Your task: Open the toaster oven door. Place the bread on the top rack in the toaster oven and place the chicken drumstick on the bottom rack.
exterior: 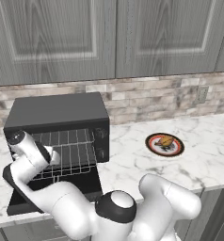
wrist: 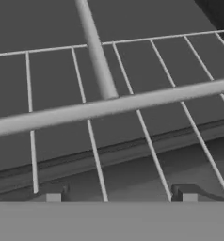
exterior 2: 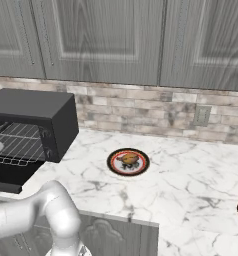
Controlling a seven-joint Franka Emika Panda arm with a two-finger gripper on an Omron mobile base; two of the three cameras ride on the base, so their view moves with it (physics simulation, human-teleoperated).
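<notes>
Door [exterior: 20, 195] of boxy matte black toaster oven [exterior: 57, 113] lies dropped open beneath the released, empty claw [wrist: 121, 195] nosing over silver wire racks [wrist: 132, 117]; lumpy orange-brown drumstick [exterior: 164, 141] waits on round plate [exterior: 154, 147] well right, unloaded.

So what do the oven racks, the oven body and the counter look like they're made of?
The racks look like bare metal wire: thin silvery rods in a grid with pale highlights. The toaster oven body looks like matte black painted metal, flat and without glare, though plastic can't be excluded. The counter looks like polished marble or an imitation: white with grey veining.
</notes>
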